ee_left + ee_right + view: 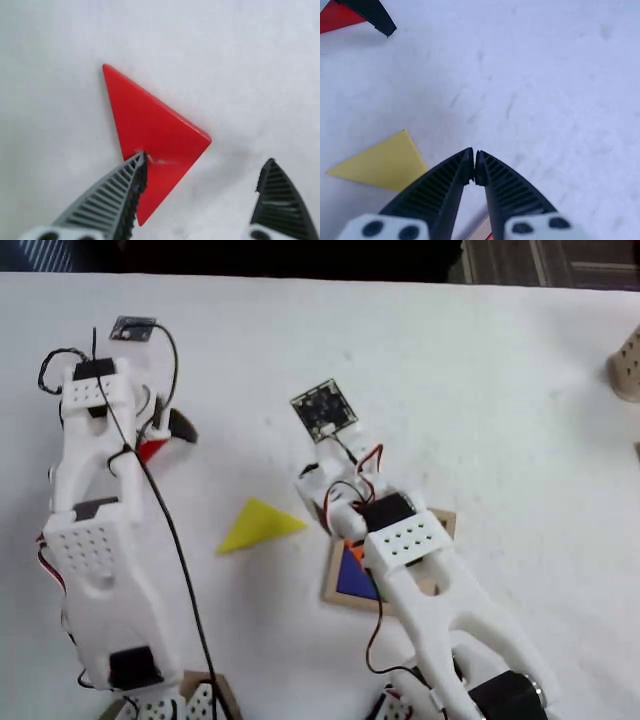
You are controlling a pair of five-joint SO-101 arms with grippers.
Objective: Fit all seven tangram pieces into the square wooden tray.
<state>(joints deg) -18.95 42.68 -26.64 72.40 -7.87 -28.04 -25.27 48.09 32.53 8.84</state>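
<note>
On your white bench, the wooden tray sits near the front edge under the right arm, with the yellow triangle just beside it toward the left edge. Your left pincer gapes open over the red triangle, one fingertip above its face. Your right pincer is closed and empty.

A red triangle, yellow triangle, blue piece in tan tray, white table

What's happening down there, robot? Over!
Left gripper open, over red triangle. Right gripper shut, empty, at the tray edge. Yellow triangle loose beside tray, untouched.
</note>
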